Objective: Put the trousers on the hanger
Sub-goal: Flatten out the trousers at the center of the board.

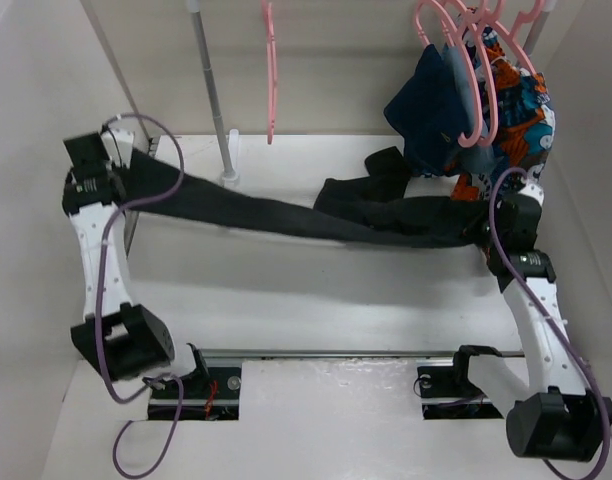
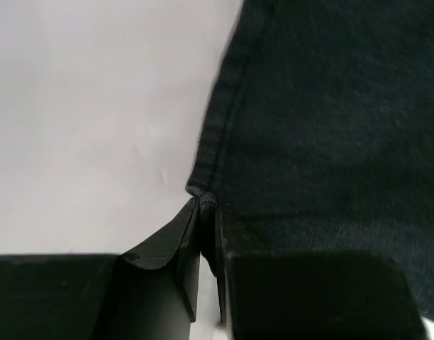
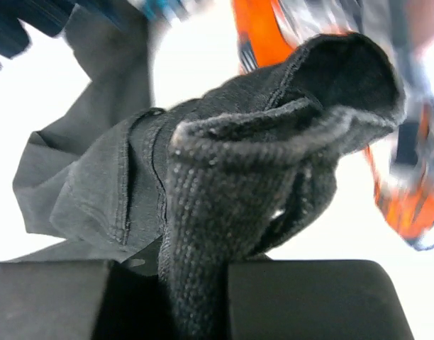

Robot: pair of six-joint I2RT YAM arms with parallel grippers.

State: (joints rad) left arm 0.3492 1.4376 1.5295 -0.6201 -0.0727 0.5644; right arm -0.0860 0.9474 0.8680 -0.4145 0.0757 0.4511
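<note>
**Desk:** Start with what's closest. What do the wrist views give you?

**Me:** On the left I see the left gripper (image 2: pixel 206 205) with its jaws pressed together on a corner of the trousers (image 2: pixel 330 142), right where the stitched hem ends.

**Desk:** And the right?

**Me:** The right gripper (image 3: pixel 196 283) is clamped too. A thick ribbed fold of the same black fabric rises out of its grip, and more cloth spreads off to the left.

**Desk:** How does the garment lie overall?

**Me:** From above, it runs as one long dark band over the table (image 1: pixel 286 300), from the left gripper at the left side across to the right gripper at the right. It is wide on the left and narrows toward the middle, and to the right a loose part bunches on the table behind the band. I cannot tell whether the middle of the band touches the surface.

**Desk:** Farther back?

**Me:** A grey pole (image 1: pixel 211 90) stands just behind the band's left half. The hanger (image 1: pixel 271 70) hangs beside it, to its right — bare, seen edge-on and well apart from the trousers. In the far right corner a bunch of pink hangers (image 1: pixel 476 60) carries a navy garment (image 1: pixel 431 105) and a patterned cloth (image 1: pixel 521 115) — both hang just behind the right gripper.
</note>
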